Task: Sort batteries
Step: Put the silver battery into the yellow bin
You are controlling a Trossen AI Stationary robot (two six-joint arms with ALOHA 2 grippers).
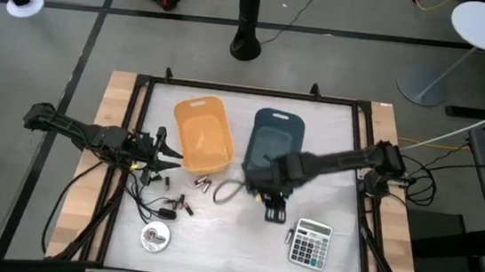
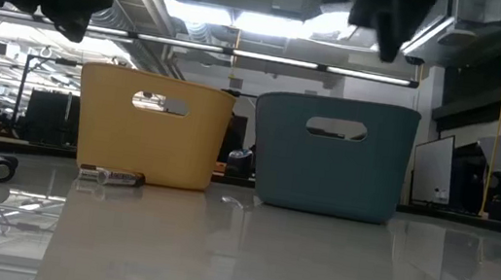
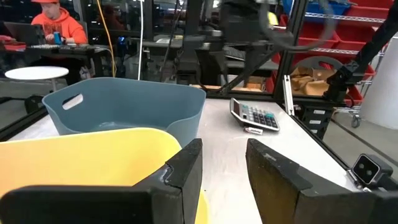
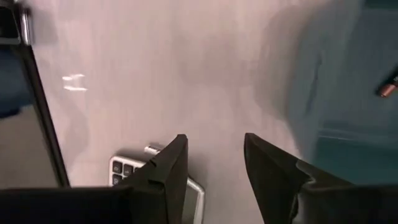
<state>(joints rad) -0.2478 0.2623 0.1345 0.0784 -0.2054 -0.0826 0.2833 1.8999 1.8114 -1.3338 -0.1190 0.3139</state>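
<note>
On the counter (image 1: 330, 153), several batteries (image 1: 203, 184) are still lying unsorted near the yellow bin (image 1: 202, 134); one is sitting in the blue bin (image 1: 276, 137). Right gripper (image 1: 274, 212) fingers are spreading empty; left gripper (image 1: 169, 154) fingers are standing apart, empty.

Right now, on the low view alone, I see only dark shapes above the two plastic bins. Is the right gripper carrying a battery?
Observer: No. The right gripper is open and empty, over the table between the teal plastic bin and the grey calculator.
Operator: Anything inside that bin?
Observer: One dark battery with a coppery end shows inside it.
Operator: And the left gripper?
Observer: The left gripper is open and empty, beside the yellow plastic bin.
</note>
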